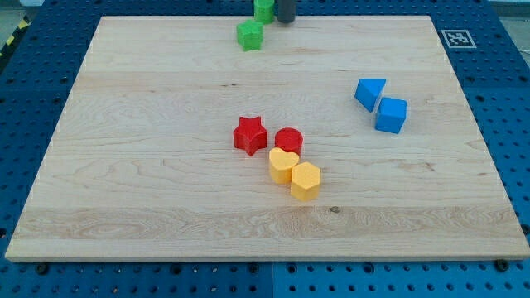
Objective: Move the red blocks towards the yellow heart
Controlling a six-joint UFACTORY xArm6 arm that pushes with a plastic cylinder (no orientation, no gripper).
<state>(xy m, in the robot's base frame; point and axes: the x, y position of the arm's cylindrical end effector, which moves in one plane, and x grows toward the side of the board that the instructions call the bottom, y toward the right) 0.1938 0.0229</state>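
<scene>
A red star [249, 135] and a red round block [289, 141] sit side by side near the board's middle. The yellow heart [283, 165] lies just below the red round block and touches it. A yellow hexagon [305, 181] touches the heart at its lower right. My rod shows only as a dark stub [285, 10] at the view's top edge, far above the red blocks. Its tip [285, 21] is next to the upper green block.
Two green blocks stand at the top centre, one [250, 36] on the board and one [263, 10] at the top edge beside the rod. A blue triangular block [369, 92] and a blue cube [391, 115] sit at the right. The wooden board [124, 182] lies on a blue pegboard table.
</scene>
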